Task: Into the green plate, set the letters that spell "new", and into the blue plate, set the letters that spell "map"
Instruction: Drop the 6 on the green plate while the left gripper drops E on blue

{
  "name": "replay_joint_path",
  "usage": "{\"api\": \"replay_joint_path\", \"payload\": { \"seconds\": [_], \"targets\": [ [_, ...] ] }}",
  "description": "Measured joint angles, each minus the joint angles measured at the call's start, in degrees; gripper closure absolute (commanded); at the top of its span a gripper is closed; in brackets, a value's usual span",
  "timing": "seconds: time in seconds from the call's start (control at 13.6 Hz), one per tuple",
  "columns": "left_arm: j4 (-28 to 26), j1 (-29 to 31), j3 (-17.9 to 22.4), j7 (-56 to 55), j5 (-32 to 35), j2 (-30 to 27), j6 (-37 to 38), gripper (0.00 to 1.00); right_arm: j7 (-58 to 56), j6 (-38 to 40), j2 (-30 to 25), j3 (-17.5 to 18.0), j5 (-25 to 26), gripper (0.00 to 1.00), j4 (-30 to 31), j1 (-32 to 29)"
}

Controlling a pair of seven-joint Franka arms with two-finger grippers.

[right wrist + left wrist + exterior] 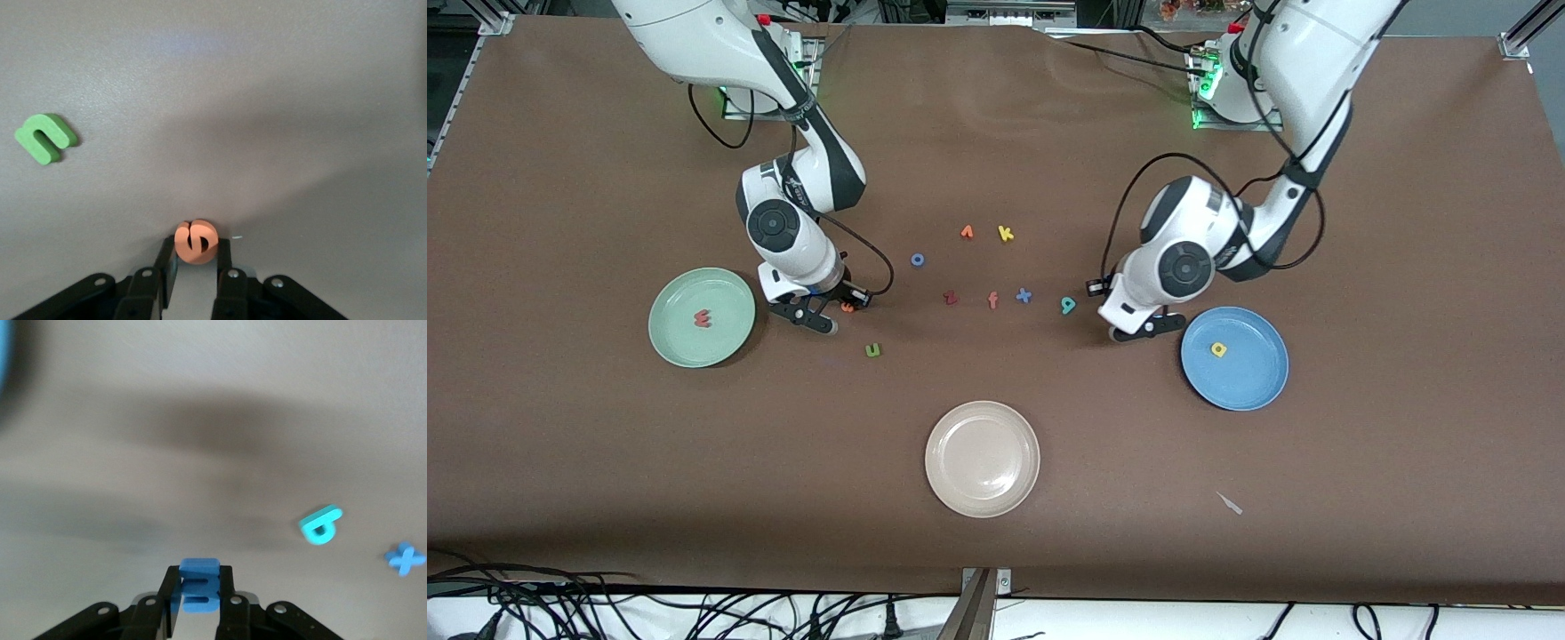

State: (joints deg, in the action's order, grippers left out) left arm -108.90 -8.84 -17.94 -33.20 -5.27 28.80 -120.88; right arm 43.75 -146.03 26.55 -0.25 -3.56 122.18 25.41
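I see left gripper clenched on blue m, beside blue plate; m's long axis runs along fingers. Teal p and blue x lie ahead of fingers, apart. Yellow a in blue plate. Right gripper pinching orange e near green plate; green n off to one side. Pink w in green plate.

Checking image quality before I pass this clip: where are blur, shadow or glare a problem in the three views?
Front view: sharp and evenly lit, with a soft sheen on the brown table near the bases. Left wrist view: soft overall; broad dark shadow bands cross the table, the blue plate is a blurred smear at the edge, but the blue m in the left hand reads clearly. Right wrist view: crisp orange e and green n, with a mild shadow.
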Motion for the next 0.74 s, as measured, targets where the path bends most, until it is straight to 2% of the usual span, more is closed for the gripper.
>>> {"api": "replay_joint_path", "payload": {
  "seconds": [0.07, 0.22, 0.37, 0.59, 0.66, 0.74],
  "targets": [
    [0.03, 1.59, 0.28, 4.15, 1.19, -1.37, 1.68, 0.92, -0.73, 2.94, -0.28, -0.28, 0.08, 0.84, -1.35, 0.01],
    [1.08, 3.41, 0.68, 8.51, 8.35, -2.52, 3.24, 0.92, -5.25, 10.13, -1.42, -2.23, 0.13, 0.84, -4.61, 0.03],
    [2.32, 3.74, 0.79, 10.96, 15.86, -2.46, 3.97, 0.9, -13.28, 15.19, -3.1, -5.73, 0.19, 0.84, -6.19, -0.04],
    [2.69, 5.09, 1.26, 15.25, 26.85, -1.62, 3.87, 0.9, -28.14, 17.81, -5.31, -11.56, 0.23, 0.84, -5.83, -0.26],
    [2.72, 6.2, 1.37, 17.05, 29.03, -1.22, 3.56, 0.82, -32.53, 18.13, -5.82, -13.34, 0.25, 0.84, -5.36, -0.32],
    [2.73, 7.66, 1.46, 19.79, 30.12, -0.72, 2.58, 0.43, -37.09, 18.17, -6.19, -15.08, 0.26, 0.84, -4.73, -0.35]
  ]
}}
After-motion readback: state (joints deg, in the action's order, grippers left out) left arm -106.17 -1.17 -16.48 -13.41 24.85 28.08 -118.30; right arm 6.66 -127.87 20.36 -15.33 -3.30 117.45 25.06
